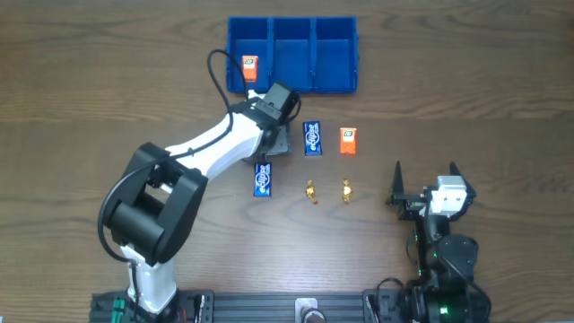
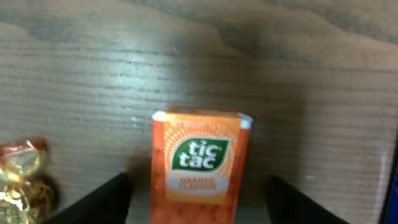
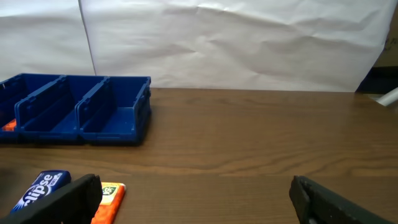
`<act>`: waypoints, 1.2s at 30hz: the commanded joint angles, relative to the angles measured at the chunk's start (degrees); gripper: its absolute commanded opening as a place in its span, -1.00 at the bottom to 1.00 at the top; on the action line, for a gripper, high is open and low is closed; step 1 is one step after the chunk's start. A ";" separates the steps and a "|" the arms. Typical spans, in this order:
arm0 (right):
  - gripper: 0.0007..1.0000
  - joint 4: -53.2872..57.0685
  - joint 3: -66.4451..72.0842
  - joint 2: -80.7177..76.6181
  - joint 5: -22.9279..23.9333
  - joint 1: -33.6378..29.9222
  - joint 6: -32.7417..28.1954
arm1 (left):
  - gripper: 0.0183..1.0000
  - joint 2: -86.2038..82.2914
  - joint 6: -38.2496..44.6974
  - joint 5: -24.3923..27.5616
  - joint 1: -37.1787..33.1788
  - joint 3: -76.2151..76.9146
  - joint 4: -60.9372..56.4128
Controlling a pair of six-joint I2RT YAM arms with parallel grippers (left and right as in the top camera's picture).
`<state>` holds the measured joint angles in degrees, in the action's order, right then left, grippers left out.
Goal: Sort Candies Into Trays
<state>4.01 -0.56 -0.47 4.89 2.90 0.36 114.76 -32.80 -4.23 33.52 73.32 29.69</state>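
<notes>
Wood-grain desk [image 2: 280, 93] beneath two arms. Dark, wedge-shaped left fingers [image 2: 102, 205] stand wide apart, holding nothing; a glossy orange box [image 2: 200, 165] lies flat between their tips, its near end cut off. A crinkled gold-wrapped candy [image 2: 18, 180] sits outside one finger, half hidden. The right fingers [image 3: 68, 199] gape empty, a three-bay blue tray [image 3: 112, 115] well beyond them.

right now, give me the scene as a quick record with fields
tray: blue, three compartments
orange boxes: one in the tray's left compartment, two on the table
blue packs: two on the table
gold candies: three on the table
left gripper: open, facing an orange box on the table
right gripper: open, holding nothing, apart from the candies
</notes>
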 commanded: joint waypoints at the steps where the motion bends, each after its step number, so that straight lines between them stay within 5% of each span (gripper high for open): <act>1: 1.00 0.20 0.11 0.31 0.13 -0.13 -0.63 | -0.43 2.14 0.66 0.92 -0.50 0.09 0.09; 5: 1.00 0.20 0.11 0.31 0.13 -0.13 -0.63 | -0.52 -0.07 0.50 1.05 -0.50 1.09 0.09; 12: 0.99 0.20 0.11 0.31 0.13 -0.13 -0.63 | -0.51 -10.01 9.03 -8.61 -4.02 24.81 11.72; 21: 1.00 0.20 0.11 0.31 0.13 -0.13 -0.66 | -0.47 12.61 17.62 -0.28 -13.22 57.70 24.44; 36: 1.00 0.20 0.11 0.31 0.13 -0.13 -0.66 | -0.44 22.88 18.01 2.82 -14.45 59.98 25.18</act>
<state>4.01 -0.56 -0.47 4.91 2.90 0.36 135.22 -15.99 -1.76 19.86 131.83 55.07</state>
